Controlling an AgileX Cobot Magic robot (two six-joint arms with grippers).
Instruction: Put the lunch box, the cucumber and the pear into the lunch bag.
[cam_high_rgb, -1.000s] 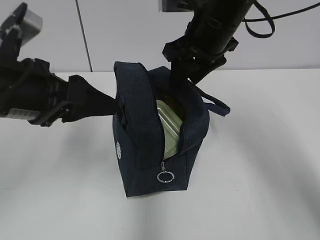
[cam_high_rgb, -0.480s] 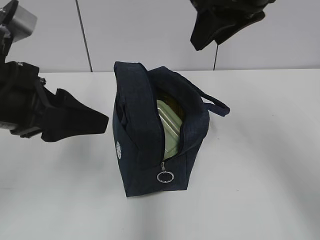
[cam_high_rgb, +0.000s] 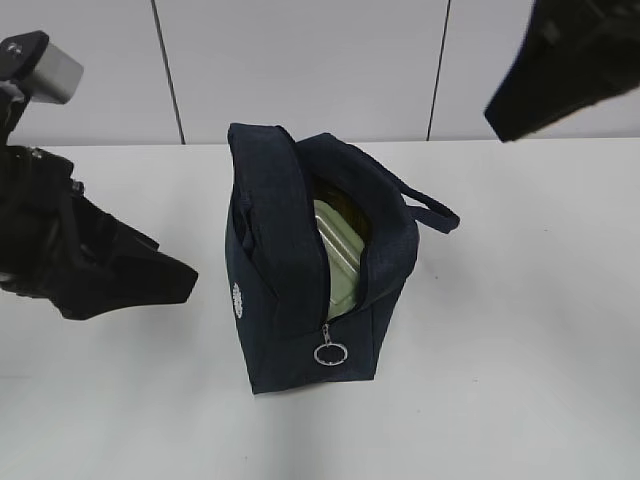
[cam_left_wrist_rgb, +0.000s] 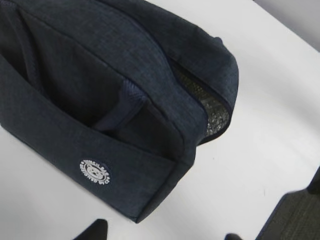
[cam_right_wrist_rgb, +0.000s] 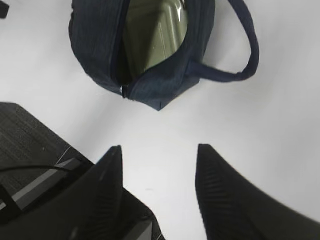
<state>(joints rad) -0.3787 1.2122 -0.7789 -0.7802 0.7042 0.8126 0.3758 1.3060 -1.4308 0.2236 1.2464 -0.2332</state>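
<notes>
Right, I see the lunch bag (cam_high_rgb: 315, 280) standing upright on the white table (cam_high_rgb: 520, 330), its zipper parted, and the pale green lid of the lunch box (cam_high_rgb: 335, 260) showing inside the opening. My left gripper (cam_high_rgb: 165, 280) hangs beside the bag's left face, apart from it, jaws spread and empty. My right gripper (cam_right_wrist_rgb: 159, 172) is raised well clear, fingers parted, holding nothing. I can't make out the cucumber or pear.
</notes>
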